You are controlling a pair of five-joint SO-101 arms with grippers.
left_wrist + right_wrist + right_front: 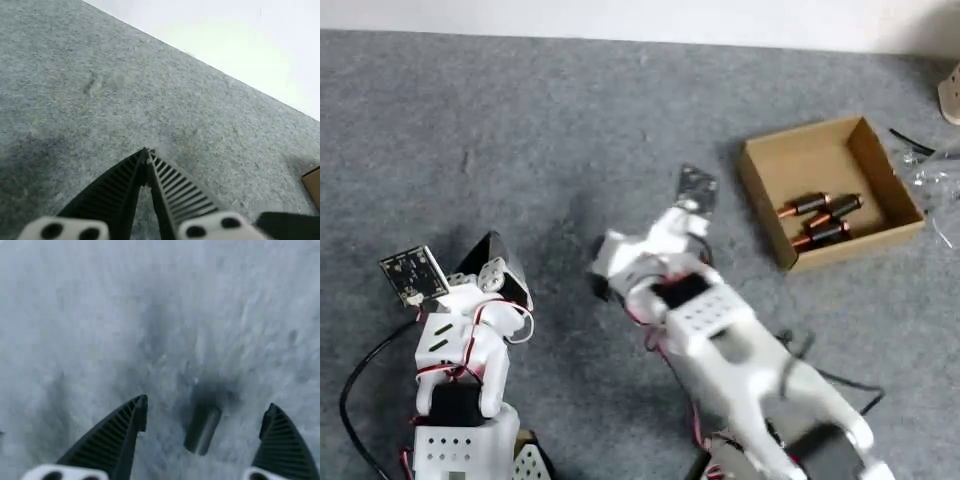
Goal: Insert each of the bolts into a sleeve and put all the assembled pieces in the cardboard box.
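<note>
The table [520,120] is covered in gray fuzzy cloth, and a white wall [620,15] runs along its far edge. The cardboard box [765,185] sits at about two o'clock from the middle of the table. Three assembled pieces [840,210] lie side by side inside it, each dark with a copper-colored end. They are close together near the box's near wall.

One small dark sleeve [202,430] lies on the gray cloth, outside the box. It looks blurry, so I cannot tell more about it. The right gripper [207,404] hangs over it with its fingers spread wide, one on each side of the sleeve and not touching it. From above, the right gripper [695,190] is near the middle of the table, at about nine o'clock from the box.

The left gripper [147,152] is pinched tight with nothing in it. It [495,255] sits at about nine o'clock on the table, well apart from the box.

Some clear plastic bits [930,175] and black wires [910,140] lie just past the box, at three o'clock.
</note>
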